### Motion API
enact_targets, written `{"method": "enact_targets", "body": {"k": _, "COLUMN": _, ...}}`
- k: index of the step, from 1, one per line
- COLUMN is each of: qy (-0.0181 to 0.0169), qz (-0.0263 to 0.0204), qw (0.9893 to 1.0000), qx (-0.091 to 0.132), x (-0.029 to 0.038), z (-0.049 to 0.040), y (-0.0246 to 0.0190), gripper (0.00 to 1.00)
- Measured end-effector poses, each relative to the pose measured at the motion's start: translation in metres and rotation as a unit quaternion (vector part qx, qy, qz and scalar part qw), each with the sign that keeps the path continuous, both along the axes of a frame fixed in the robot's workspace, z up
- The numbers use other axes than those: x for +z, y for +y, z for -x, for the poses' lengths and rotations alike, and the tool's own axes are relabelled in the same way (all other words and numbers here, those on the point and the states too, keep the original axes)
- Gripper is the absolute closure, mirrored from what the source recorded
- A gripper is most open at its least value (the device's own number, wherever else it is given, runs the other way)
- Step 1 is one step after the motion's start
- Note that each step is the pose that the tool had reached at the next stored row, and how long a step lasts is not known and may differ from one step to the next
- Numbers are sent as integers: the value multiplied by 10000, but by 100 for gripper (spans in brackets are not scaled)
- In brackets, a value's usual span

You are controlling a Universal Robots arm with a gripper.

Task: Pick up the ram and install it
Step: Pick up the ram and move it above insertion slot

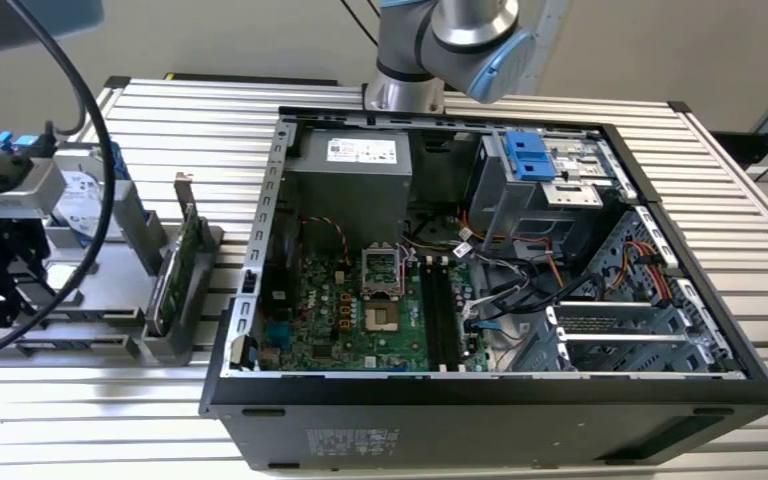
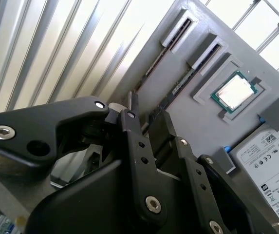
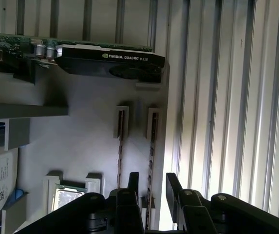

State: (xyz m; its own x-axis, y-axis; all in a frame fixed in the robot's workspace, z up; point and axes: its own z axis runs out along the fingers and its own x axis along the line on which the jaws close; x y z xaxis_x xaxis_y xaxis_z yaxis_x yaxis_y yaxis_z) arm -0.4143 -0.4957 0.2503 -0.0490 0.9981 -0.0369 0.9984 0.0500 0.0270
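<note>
First wrist view: jaws narrowly apart astride ram (image 3: pixel 151 155), grey holder (image 3: pixel 81 139), slatted table (image 3: pixel 227 97).

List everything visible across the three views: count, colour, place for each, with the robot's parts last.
table: one, silver slats, under everything.
computer case: one, black, open, on the table.
motherboard: one, green, inside the case.
holder: one, grey, at the exterior view's left of the case.
graphics card: one, green and black, upright in the holder.
hard drive: one, blue rails, in the holder.
processor: one, silver, in a holder recess.
ram: two sticks, dark, edge-on in neighbouring holder slots.
arm: one, grey and blue, beyond the case.
tool: one, black, open, fingers either side of one ram stick.
</note>
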Motion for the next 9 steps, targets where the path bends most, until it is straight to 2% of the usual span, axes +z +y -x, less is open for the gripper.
{"method": "enact_targets", "body": {"k": 9, "qy": 0, "qz": 16, "qw": 10000, "qx": 0, "x": -39, "z": 0, "y": 0, "gripper": 0}}
